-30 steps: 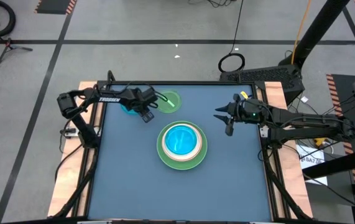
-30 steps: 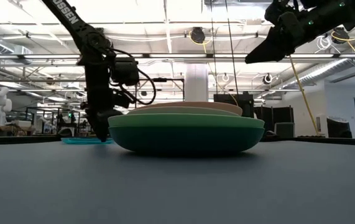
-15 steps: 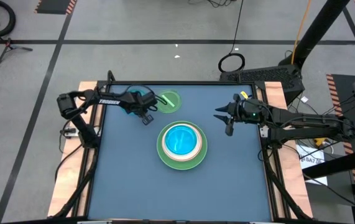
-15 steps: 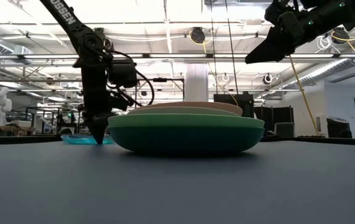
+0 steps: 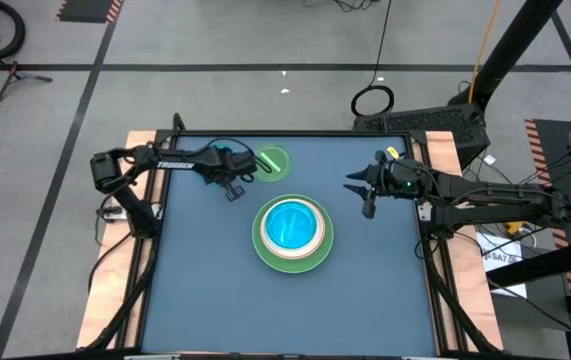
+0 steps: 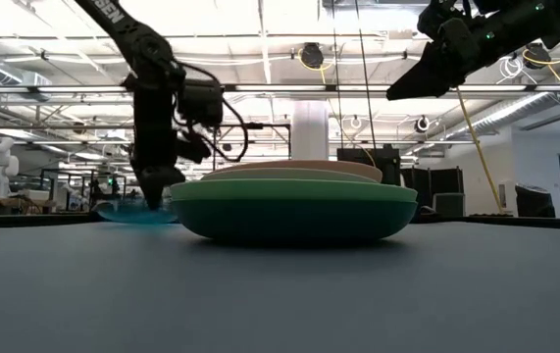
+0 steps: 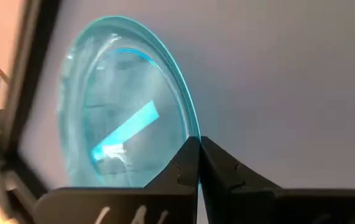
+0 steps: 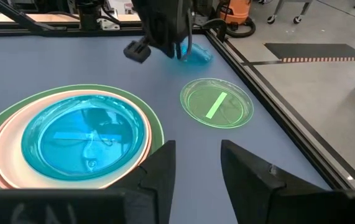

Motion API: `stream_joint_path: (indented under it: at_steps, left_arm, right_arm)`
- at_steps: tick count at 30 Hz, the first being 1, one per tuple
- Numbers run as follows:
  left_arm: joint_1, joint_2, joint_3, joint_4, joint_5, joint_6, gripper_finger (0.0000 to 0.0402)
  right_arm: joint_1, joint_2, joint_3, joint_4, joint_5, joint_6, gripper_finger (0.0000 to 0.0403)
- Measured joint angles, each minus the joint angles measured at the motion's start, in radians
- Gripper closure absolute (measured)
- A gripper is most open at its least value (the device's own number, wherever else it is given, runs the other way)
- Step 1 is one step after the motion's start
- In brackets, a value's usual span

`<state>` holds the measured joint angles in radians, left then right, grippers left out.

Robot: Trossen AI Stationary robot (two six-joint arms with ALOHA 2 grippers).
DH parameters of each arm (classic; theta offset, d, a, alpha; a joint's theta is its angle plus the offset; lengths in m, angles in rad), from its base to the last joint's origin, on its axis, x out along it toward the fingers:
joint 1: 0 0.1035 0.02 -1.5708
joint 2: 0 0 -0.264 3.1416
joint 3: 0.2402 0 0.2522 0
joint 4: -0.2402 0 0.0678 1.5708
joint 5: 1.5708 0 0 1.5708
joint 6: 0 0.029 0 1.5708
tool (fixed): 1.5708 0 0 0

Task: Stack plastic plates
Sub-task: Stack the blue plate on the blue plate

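Pinching the rim of a small translucent cyan plastic plate (image 7: 124, 112), your left gripper (image 7: 197, 163) had its two dark fingers pressed together on the plate's edge, with no gap showing between the tips in the left wrist view. That plate was tilted, one side lifted off the dark blue table top (image 5: 215, 290), near the table's far left corner; in the low view it showed as a cyan sliver (image 6: 132, 211) just beside the big stack, under the left arm. From above you could see only a bit of cyan (image 5: 227, 153) past the gripper (image 5: 231, 188).

Your stack of larger opaque plastic plates (image 5: 292, 235) sat near the middle of the table: a green plate (image 6: 294, 211) at the bottom, a lighter green one and a pink or cream one above it, and another small translucent cyan plate (image 8: 84, 140) lying in the top one. I could not tell how many plates lay within the stack.

A small translucent lime round plastic plate (image 5: 273, 161) lay flat on the table beyond the stack, just beside the left gripper, and apart from the stack (image 8: 217, 104).

Your right gripper (image 5: 365, 190) hung above the table to the right of the stack, its fingers (image 8: 158, 168) parted with nothing between them.
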<state>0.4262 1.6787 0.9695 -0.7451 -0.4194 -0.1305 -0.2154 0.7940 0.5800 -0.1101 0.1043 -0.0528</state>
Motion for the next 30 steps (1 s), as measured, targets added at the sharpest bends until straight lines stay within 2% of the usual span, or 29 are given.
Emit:
stream_joint_path:
  at_steps: [4, 10, 15, 20, 25, 30]
  left_arm:
    - [-0.013, -0.05, 0.049, -0.071, -0.041, 0.02, 0.0397]
    - [-0.055, -0.175, 0.095, -0.098, -0.04, 0.106, 0.0397]
    - [-0.178, -0.253, 0.122, -0.073, 0.045, 0.225, 0.0398]
    - [-0.336, -0.26, 0.15, -0.001, 0.156, 0.317, 0.0398]
    - [-0.474, -0.251, 0.157, 0.079, 0.159, 0.402, 0.0398]
    - [-0.553, -0.251, 0.157, 0.135, 0.183, 0.437, 0.0398]
  right_arm:
    - [0.0, 0.0, 0.0, 0.0, 0.0, 0.0, 0.028]
    - [0.0, 0.0, 0.0, 0.0, 0.0, -0.002, 0.028]
    - [0.0, 0.0, 0.0, 0.0, 0.0, -0.004, 0.028]
    - [0.0, 0.0, 0.0, 0.0, 0.0, -0.004, 0.028]
    - [0.0, 0.0, 0.0, 0.0, 0.0, -0.004, 0.028]
    - [0.0, 0.0, 0.0, 0.0, 0.0, -0.004, 0.028]
